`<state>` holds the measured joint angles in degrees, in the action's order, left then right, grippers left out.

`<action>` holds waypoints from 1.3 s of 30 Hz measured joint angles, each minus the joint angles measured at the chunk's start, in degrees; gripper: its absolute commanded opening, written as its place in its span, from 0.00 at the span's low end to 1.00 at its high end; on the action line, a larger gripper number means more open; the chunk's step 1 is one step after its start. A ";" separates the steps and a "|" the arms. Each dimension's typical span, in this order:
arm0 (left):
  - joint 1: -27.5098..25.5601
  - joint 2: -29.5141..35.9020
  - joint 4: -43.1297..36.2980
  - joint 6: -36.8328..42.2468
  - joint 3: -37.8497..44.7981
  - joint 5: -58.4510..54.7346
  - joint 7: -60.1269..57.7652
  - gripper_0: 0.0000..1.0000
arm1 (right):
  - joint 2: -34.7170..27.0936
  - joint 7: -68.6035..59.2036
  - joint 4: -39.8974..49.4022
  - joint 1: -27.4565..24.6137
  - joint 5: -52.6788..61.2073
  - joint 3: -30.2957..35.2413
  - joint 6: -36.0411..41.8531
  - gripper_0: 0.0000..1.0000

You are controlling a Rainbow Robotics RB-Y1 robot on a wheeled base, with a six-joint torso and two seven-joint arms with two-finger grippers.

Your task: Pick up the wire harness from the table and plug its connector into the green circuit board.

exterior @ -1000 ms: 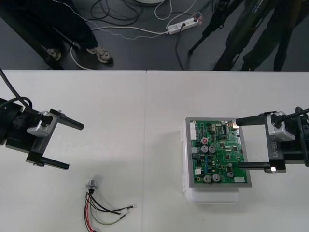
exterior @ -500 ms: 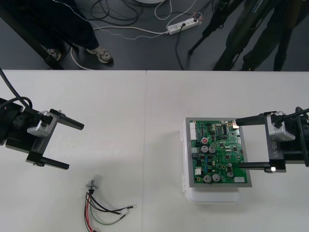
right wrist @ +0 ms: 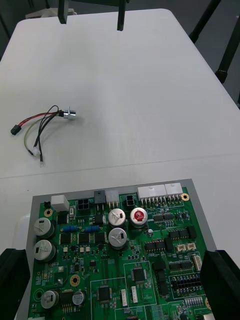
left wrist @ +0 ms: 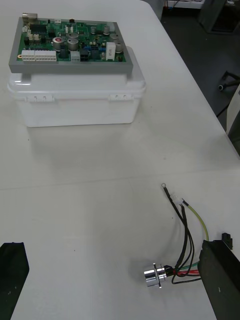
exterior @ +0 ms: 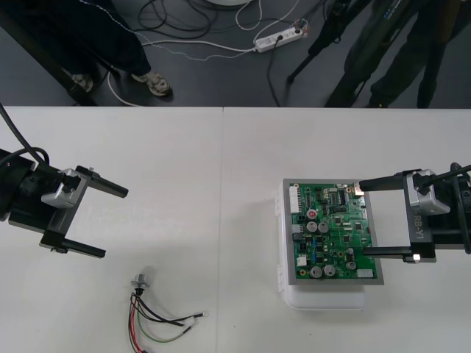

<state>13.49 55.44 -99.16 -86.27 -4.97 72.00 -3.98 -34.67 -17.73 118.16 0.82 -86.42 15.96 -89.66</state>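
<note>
The small wire harness of thin red, black and green wires lies loose on the plain light surface, near its front edge on the robot's left side, well apart from the green circuit board on its white plastic base. Its round metal flanged socket is the end nearest the left end effector. The wires fan away from it toward the front edge, where the front view cuts them off (the plug end is lost there). The right wrist view shows the small black plug resting on the surface at the end of the red wire, not in the board.

The left end effector hangs just behind the harness, released, its black fingers spread wide and holding nothing. In its wrist view one finger covers the stretch of red and black wires past the socket, and the plug peeks out just beside that finger.

The right end effector is also spread open and empty, its fingers reaching over the right part of the board. Whether they touch it is hard to make out.
</note>
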 measured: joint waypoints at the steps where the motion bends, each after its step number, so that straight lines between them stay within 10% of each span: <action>1: 0.00 0.00 0.00 0.00 0.00 0.00 0.00 1.00 | 0.00 0.00 0.00 0.00 0.00 0.00 0.00 1.00; 39: -3.11 -3.84 3.03 -0.98 -0.15 0.01 0.00 1.00 | -0.07 0.00 0.04 0.02 -0.01 0.02 -0.01 1.00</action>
<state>10.37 51.60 -96.13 -87.25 -5.11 72.01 -3.98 -34.74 -17.73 118.20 0.84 -86.43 15.98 -89.67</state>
